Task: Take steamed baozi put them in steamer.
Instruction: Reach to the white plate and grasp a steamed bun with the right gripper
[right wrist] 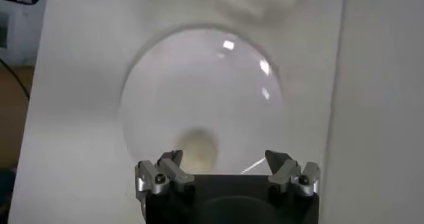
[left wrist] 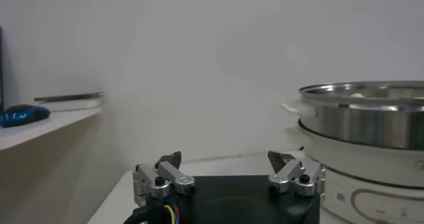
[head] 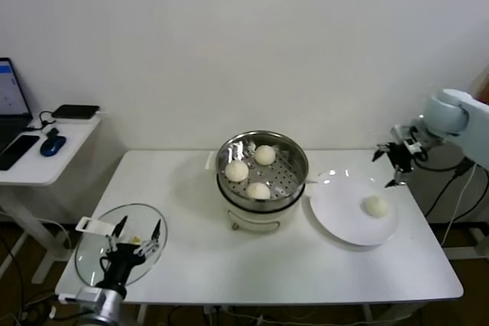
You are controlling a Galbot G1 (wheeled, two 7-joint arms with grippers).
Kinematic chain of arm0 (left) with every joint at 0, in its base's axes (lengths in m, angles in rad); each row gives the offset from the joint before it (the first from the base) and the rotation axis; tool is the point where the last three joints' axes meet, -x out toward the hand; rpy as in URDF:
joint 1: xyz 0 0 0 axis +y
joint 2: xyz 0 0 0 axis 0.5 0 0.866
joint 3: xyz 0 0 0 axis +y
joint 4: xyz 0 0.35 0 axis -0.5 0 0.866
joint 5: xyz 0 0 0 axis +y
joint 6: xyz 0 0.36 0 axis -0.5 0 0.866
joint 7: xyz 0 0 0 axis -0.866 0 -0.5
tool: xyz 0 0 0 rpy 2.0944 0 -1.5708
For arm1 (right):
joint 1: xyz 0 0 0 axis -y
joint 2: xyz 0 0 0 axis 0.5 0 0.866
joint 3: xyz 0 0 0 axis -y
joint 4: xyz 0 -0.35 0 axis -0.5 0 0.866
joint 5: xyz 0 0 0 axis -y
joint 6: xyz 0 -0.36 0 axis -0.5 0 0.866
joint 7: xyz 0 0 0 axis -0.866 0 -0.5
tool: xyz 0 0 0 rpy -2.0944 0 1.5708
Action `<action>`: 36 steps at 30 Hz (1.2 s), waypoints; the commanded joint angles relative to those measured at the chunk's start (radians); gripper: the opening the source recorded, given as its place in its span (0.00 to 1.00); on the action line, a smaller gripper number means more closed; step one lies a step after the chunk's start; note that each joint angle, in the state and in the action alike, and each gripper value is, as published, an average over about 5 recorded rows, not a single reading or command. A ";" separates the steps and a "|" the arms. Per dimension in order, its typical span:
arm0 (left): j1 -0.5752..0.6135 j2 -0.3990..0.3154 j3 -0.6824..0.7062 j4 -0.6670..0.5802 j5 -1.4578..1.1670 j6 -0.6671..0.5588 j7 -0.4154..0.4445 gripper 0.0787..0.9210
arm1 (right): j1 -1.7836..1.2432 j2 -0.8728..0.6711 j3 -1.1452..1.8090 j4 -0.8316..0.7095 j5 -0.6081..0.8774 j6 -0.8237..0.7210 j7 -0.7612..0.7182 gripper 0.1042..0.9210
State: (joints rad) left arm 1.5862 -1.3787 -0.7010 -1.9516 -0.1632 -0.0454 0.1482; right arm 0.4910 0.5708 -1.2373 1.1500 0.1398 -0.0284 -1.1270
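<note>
Three baozi (head: 254, 170) sit in the steamer (head: 262, 159) at centre frame; the left claw (head: 136, 243) idles spread at lower left. Right of centre, one baozi (head: 374, 205) waits on the plate (head: 336, 211); the right claw (head: 396, 163), spread above it, must descend and pinch it.

White table (head: 199, 265) against a plain white wall (head: 229, 36). Round glass lid (head: 95, 253) lies flat on near-left corner. Flat white plate (head: 340, 215) on right side of table. Far left: small side desk (head: 38, 162) w/ blue mouse (head: 52, 143), black phone (head: 17, 150), black flat device (head: 75, 111), laptop edge (head: 11, 97). Cables (head: 458, 188) hang at far right.
</note>
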 commanded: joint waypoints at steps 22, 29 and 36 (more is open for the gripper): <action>0.005 -0.004 -0.003 0.011 0.016 0.001 0.002 0.88 | -0.483 0.233 0.518 -0.478 -0.295 0.102 0.007 0.88; 0.007 -0.005 -0.007 0.016 0.017 0.000 0.001 0.88 | -0.482 0.280 0.517 -0.514 -0.287 0.098 0.005 0.88; 0.008 -0.005 -0.009 0.024 0.016 -0.002 0.000 0.88 | -0.481 0.296 0.518 -0.534 -0.303 0.103 0.005 0.88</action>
State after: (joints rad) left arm 1.5939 -1.3836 -0.7097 -1.9318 -0.1472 -0.0469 0.1483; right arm 0.0288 0.8193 -0.7428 0.6675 -0.1481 0.0689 -1.1226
